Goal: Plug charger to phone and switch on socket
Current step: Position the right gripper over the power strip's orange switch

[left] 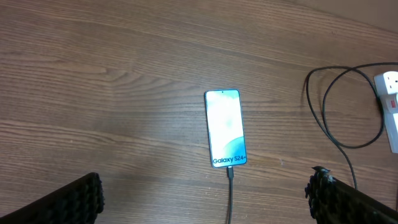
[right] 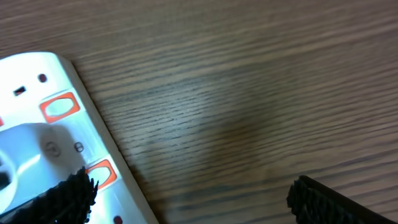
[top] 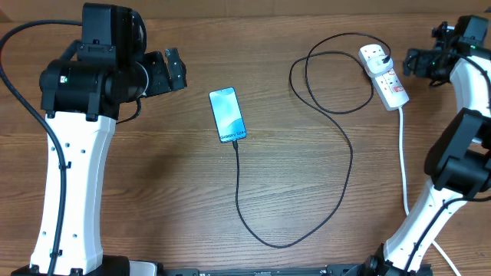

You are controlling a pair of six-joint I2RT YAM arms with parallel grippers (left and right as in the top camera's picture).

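Note:
The phone (top: 228, 115) lies flat mid-table with its blue screen up; it also shows in the left wrist view (left: 225, 127). The thin black charger cable (top: 349, 157) has its tip in the phone's near end (left: 231, 177). It loops round the table to a white plug (top: 372, 55) seated in the white power strip (top: 390, 83). My left gripper (top: 175, 69) is open and empty, left of the phone and above the table (left: 205, 186). My right gripper (top: 412, 61) is open just right of the strip. One finger is over the strip's red-edged switches (right: 61, 107).
The strip's thick white cord (top: 404, 161) runs down the right side towards the right arm's base. The black cable's coil (top: 330, 77) lies left of the strip. The strip's end shows at the left wrist view's right edge (left: 388, 106).

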